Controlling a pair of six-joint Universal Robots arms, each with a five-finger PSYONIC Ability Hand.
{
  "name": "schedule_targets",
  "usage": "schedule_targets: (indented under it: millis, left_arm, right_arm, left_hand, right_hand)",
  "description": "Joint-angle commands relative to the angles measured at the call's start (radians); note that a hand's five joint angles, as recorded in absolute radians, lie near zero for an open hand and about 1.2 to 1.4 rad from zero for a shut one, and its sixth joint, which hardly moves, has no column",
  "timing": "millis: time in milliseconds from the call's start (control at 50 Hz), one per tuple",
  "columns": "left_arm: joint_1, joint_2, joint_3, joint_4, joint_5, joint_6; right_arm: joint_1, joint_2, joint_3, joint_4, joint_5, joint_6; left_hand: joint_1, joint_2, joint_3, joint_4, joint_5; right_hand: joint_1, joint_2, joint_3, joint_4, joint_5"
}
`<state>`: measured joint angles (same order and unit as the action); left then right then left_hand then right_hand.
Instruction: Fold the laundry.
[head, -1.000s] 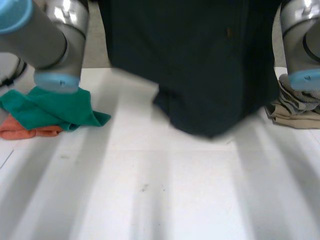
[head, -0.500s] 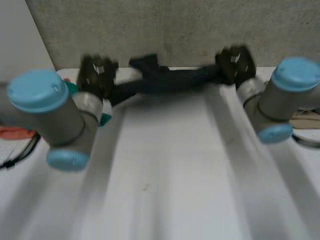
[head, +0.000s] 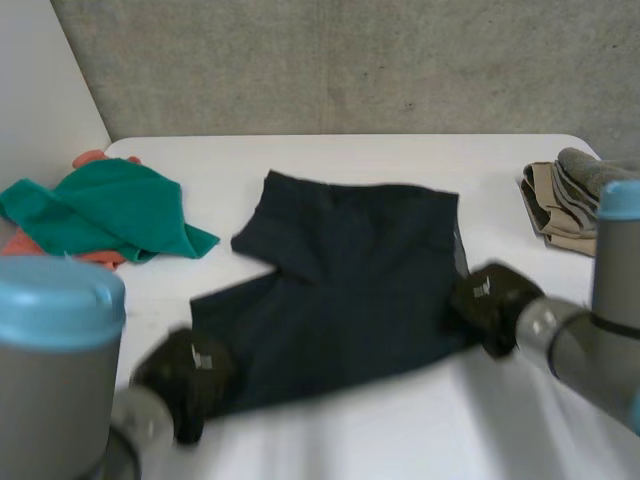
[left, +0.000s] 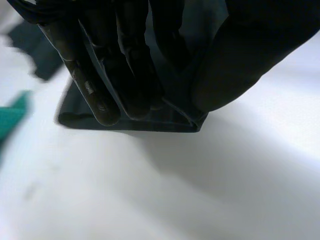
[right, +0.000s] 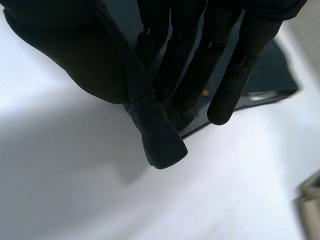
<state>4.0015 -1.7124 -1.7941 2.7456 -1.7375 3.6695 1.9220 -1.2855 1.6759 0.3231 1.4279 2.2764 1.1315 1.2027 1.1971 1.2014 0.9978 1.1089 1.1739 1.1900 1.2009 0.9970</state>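
A dark navy pair of shorts (head: 345, 290) lies spread on the white table (head: 400, 420), one leg pointing out at its far left. My left hand (head: 185, 378) pinches the near left corner of the shorts (left: 150, 117) between fingers (left: 100, 95) and thumb. My right hand (head: 490, 300) grips the near right corner; in the right wrist view a bunched tip of the dark cloth (right: 157, 135) sticks out between thumb and fingers (right: 225, 95).
A green cloth (head: 110, 210) lies over an orange one (head: 85, 258) at the table's far left. A folded beige and grey stack (head: 565, 200) sits at the far right edge. A grey wall runs behind the table.
The shorts hung in the air close to the camera, were swung out to the table's far side, and now lie spread flat. Both hands have drawn back toward the near edge with the corners.
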Motion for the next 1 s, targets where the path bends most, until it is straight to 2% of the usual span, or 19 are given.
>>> schedule_targets:
  millis: [20,120,160,220,300,440,500,620,640,660,700,740,780,900,960,1000]
  left_arm:
    - [-0.176,0.050,-0.027,-0.207,0.036,0.087]
    - [-0.110,-0.018,0.076,-0.052,0.036,0.115]
    - [-0.040,-0.114,0.171,0.070,0.035,0.141]
    - [0.054,-0.229,0.319,0.217,0.035,0.184]
    - [0.109,-0.375,0.528,0.375,0.036,0.219]
    - [0.157,-0.645,0.838,0.618,0.044,0.230]
    - [0.171,-0.746,0.951,0.676,0.045,0.230]
    - [0.165,-0.889,1.087,0.706,0.090,0.222]
    - [0.163,-0.900,1.095,0.706,0.092,0.227]
    - [0.156,-0.915,1.105,0.707,0.085,0.228]
    - [0.148,-0.918,1.099,0.707,0.082,0.225]
    - [0.134,-0.914,1.076,0.703,0.076,0.216]
    - [0.126,-0.903,1.040,0.703,0.070,0.211]
    - [0.129,-0.698,0.788,0.704,0.030,0.149]
    - [0.128,-0.610,0.653,0.715,0.032,0.090]
    - [0.126,-0.557,0.592,0.717,0.032,0.052]
  right_arm:
    - [-0.015,-0.141,0.168,0.226,-0.020,-0.198]
    - [-0.018,-0.140,0.115,0.092,-0.032,-0.117]
    - [-0.021,-0.114,0.076,0.038,-0.032,-0.066]
    - [-0.017,0.000,-0.014,-0.070,-0.029,0.032]
    - [-0.008,0.107,-0.128,-0.174,-0.001,0.097]
    - [-0.001,0.261,-0.324,-0.381,0.083,0.106]
    - [-0.001,0.340,-0.406,-0.482,0.094,0.106]
    - [0.000,0.495,-0.519,-0.624,0.095,0.103]
    - [0.002,0.529,-0.542,-0.653,0.095,0.103]
    - [0.003,0.541,-0.550,-0.667,0.098,0.101]
    - [0.002,0.545,-0.555,-0.680,0.103,0.109]
    - [0.003,0.531,-0.541,-0.681,0.103,0.124]
    - [0.002,0.482,-0.497,-0.670,0.106,0.167]
    - [-0.031,0.296,-0.337,-0.520,0.086,0.314]
    - [-0.049,0.221,-0.266,-0.330,0.039,0.429]
    - [-0.054,0.219,-0.248,-0.271,0.013,0.462]
  left_hand:
    - [0.265,0.194,0.199,0.195,0.224]
    - [0.265,0.194,0.199,0.195,0.224]
    - [0.265,0.194,0.199,0.195,0.224]
    - [0.265,0.194,0.199,0.195,0.224]
    - [0.265,0.194,0.199,0.195,0.224]
    - [0.265,0.194,0.199,0.195,0.224]
    - [0.265,0.194,0.199,0.195,0.224]
    - [0.265,0.194,0.199,0.195,0.224]
    - [-0.026,-0.097,-0.091,-0.095,-0.066]
    - [-0.957,-1.028,-1.023,-1.027,-0.998]
    - [-0.711,-0.782,-0.776,-0.781,-0.752]
    - [-0.957,-1.028,-1.023,-1.027,-0.998]
    - [-0.957,-1.028,-1.023,-1.027,-0.998]
    - [-0.957,-1.028,-1.023,-1.027,-0.998]
    - [-0.957,-1.028,-1.023,-1.027,-0.998]
    - [-0.957,-1.028,-1.023,-1.027,-0.998]
  right_hand:
    - [0.287,0.222,0.206,0.195,0.225]
    - [0.287,0.222,0.206,0.195,0.225]
    - [0.287,0.222,0.206,0.195,0.225]
    - [0.287,0.222,0.206,0.195,0.225]
    - [0.287,0.222,0.206,0.195,0.225]
    - [0.287,0.222,0.206,0.195,0.225]
    - [0.287,0.222,0.206,0.195,0.225]
    - [0.287,0.222,0.206,0.195,0.225]
    - [-0.418,-0.483,-0.499,-0.510,-0.481]
    - [-0.931,-0.996,-1.012,-1.023,-0.993]
    - [-0.934,-0.999,-1.015,-1.026,-0.997]
    - [-0.934,-0.999,-1.015,-1.026,-0.997]
    - [-0.934,-0.999,-1.015,-1.026,-0.997]
    - [-0.934,-0.999,-1.015,-1.026,-0.997]
    - [-0.925,-0.990,-1.006,-1.017,-0.987]
    - [-0.918,-0.983,-0.999,-1.010,-0.981]
